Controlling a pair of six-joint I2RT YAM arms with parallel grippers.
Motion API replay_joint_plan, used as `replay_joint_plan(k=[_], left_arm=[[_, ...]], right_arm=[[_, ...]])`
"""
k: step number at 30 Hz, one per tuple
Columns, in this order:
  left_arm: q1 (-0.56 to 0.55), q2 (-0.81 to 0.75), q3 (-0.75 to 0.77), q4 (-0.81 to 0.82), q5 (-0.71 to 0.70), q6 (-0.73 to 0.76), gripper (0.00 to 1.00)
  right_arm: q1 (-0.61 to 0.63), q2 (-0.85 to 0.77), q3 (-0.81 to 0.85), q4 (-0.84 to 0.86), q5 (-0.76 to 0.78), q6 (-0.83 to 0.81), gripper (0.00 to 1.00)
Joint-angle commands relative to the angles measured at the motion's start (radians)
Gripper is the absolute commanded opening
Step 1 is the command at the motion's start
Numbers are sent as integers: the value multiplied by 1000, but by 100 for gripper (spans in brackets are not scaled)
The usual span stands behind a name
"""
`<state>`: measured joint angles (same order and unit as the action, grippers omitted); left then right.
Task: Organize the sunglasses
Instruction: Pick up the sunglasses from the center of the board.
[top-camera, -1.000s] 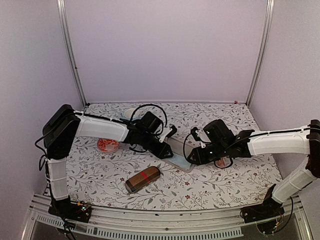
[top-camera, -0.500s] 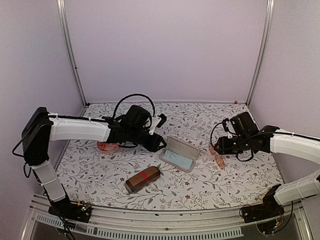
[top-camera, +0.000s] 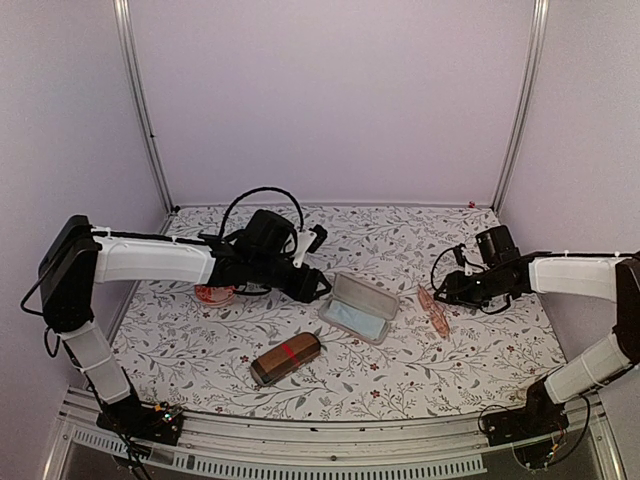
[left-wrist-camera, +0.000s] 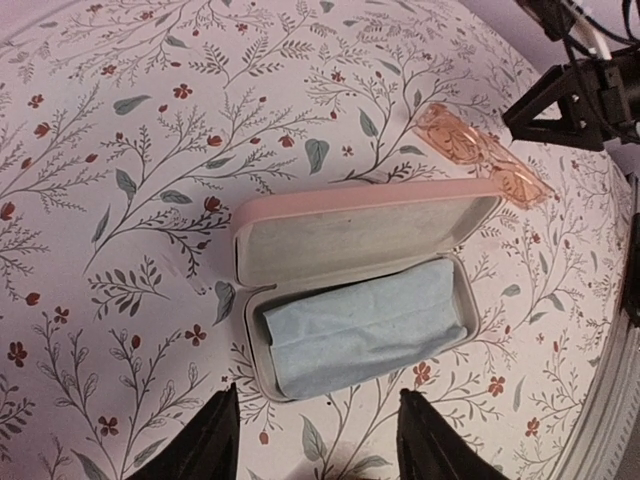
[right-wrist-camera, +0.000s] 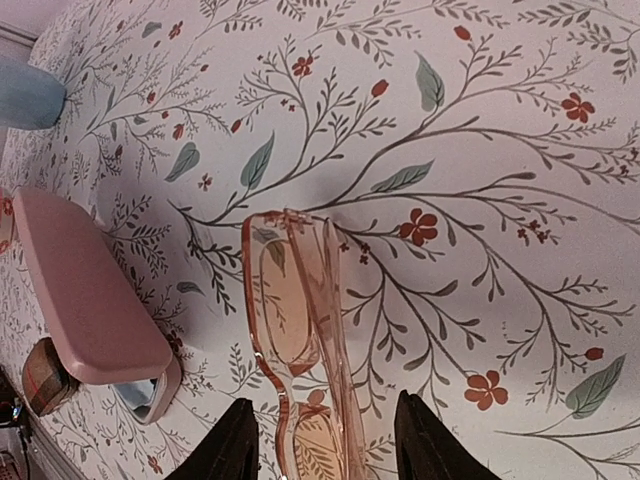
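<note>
Cases number two: nearest, the shut brown red-banded case (top-camera: 285, 358), and at its 1 o'clock the pink case (top-camera: 358, 308), open, holding only a blue cloth (left-wrist-camera: 365, 325). Sunglasses in sight number one: the pinkish pair (top-camera: 433, 311) lies loose on the surface (top-camera: 430, 370) at the pink case's 3 o'clock, so packing looks undone. Beyond, the left claw (left-wrist-camera: 320, 445) and right claw (right-wrist-camera: 325, 445) gape, empty.
</note>
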<state>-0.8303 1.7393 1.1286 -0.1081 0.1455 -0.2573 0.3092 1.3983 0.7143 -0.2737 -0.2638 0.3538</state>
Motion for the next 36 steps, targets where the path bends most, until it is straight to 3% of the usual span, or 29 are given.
replay_joint_plan(k=[1, 15, 33, 36], left_arm=[[10, -8, -9, 33, 19, -9, 55], [9, 9, -1, 31, 47, -19, 56], [9, 20, 8, 30, 59, -21, 56], [8, 20, 10, 27, 58, -22, 56]], right_arm=[[-29, 30, -33, 94, -135, -19, 47], [-48, 102, -56, 148, -163, -36, 39], [-51, 139, -52, 151, -164, -60, 20], [-51, 133, -49, 149, -163, -62, 13]])
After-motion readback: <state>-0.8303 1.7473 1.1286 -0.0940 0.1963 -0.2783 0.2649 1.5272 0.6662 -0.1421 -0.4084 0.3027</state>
